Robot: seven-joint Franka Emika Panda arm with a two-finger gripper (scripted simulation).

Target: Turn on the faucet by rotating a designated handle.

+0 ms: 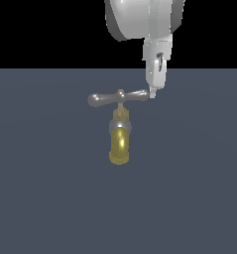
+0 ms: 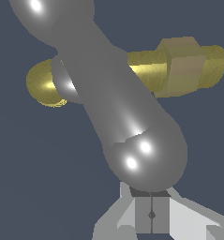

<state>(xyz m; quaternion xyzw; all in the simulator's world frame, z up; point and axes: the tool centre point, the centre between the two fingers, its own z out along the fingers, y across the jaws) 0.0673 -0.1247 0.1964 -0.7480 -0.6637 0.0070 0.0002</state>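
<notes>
The faucet (image 1: 119,141) stands on the grey floor with its brass-gold spout toward the camera in the exterior view. Its silver crossbar handle (image 1: 107,97) lies level on top, with a small brass knob at the centre. My gripper (image 1: 152,92) hangs down at the handle's end on the exterior view's right, beside or touching the bulbous tip. In the wrist view the handle (image 2: 123,108) fills the middle, its rounded end just in front of my gripper (image 2: 151,208). The jaws are pressed together and hold nothing. The brass spout (image 2: 42,84) shows behind the handle.
A flat dark grey floor (image 1: 189,198) surrounds the faucet. My arm's white body (image 1: 140,20) hangs above and to the exterior view's right of the handle.
</notes>
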